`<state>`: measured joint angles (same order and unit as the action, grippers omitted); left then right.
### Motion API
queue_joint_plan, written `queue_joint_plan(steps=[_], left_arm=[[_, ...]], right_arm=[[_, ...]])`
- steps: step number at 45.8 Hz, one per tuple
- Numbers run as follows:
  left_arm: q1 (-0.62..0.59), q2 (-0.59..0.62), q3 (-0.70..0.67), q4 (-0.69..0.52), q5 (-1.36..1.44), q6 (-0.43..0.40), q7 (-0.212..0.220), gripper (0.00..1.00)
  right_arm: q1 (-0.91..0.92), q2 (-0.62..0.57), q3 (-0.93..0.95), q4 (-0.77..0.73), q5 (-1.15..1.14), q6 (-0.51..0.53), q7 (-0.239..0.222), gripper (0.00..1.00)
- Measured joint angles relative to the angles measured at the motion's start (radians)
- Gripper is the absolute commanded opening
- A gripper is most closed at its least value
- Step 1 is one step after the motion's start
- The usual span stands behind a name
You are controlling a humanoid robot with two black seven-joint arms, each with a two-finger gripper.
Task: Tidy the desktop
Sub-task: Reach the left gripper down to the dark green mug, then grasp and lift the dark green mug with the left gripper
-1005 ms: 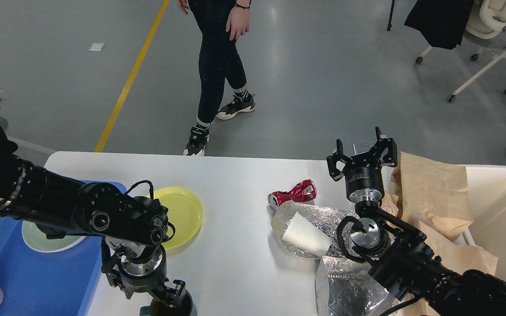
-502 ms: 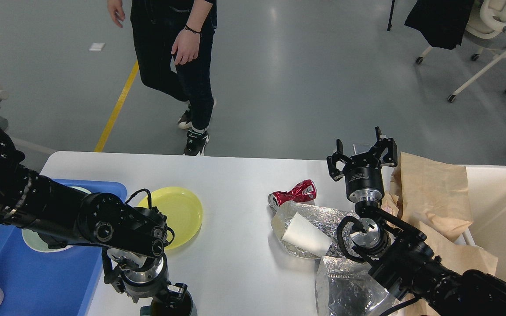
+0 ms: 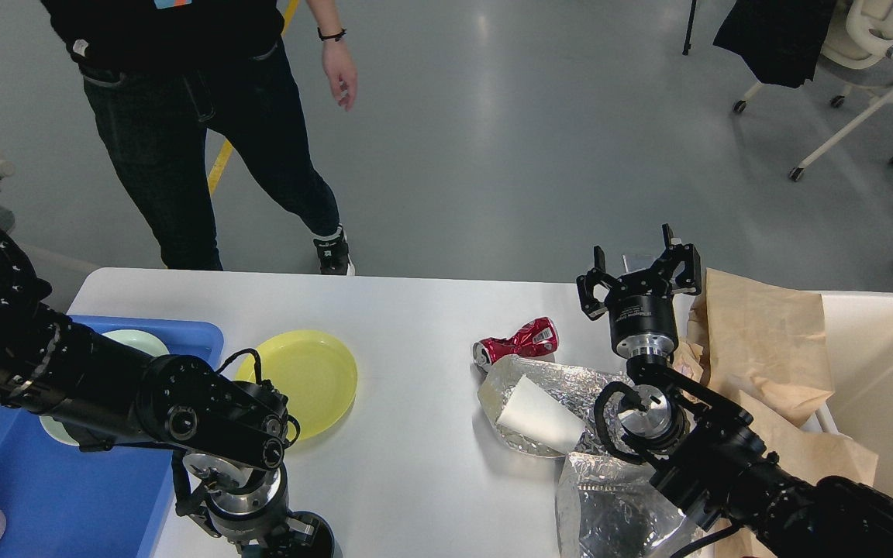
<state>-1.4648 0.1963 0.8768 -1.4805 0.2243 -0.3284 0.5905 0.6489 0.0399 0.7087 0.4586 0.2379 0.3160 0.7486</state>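
The right gripper (image 3: 639, 267) hovers with fingers spread and empty above the white desktop (image 3: 415, 310). A crushed red can (image 3: 516, 339) lies just left of and nearer than it, long axis left-right. The left gripper (image 3: 291, 539) is nearer, its state unclear.

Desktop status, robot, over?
Right gripper open, empty. Left gripper low, state unclear. Desktop untidy: crushed can, yellow plate, foil. Person near far edge.
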Motion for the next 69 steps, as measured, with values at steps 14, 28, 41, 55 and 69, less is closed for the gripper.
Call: queue_joint_plan(steps=[14, 28, 41, 55, 69], left_arm=[[-0.005, 0.002, 0.027, 0.000, 0.001, 0.002, 0.004, 0.00], [-0.022, 0.013, 0.028, -0.002, 0.002, -0.010, 0.011, 0.00], [-0.102, 0.064, 0.025, -0.011, 0.003, -0.149, 0.016, 0.00], [-0.216, 0.149, 0.026, -0.011, 0.004, -0.316, 0.016, 0.00], [-0.374, 0.316, 0.032, -0.010, 0.006, -0.592, 0.016, 0.00]], right_arm=[[0.000, 0.000, 0.000, 0.000, 0.000, 0.000, 0.000, 1.00], [0.000, 0.000, 0.000, 0.000, 0.000, 0.000, 0.000, 1.00], [0.000, 0.000, 0.000, 0.000, 0.001, 0.000, 0.000, 1.00], [0.000, 0.000, 0.000, -0.001, 0.000, 0.000, 0.000, 1.00], [0.000, 0.000, 0.000, -0.001, 0.000, 0.000, 0.000, 1.00]])
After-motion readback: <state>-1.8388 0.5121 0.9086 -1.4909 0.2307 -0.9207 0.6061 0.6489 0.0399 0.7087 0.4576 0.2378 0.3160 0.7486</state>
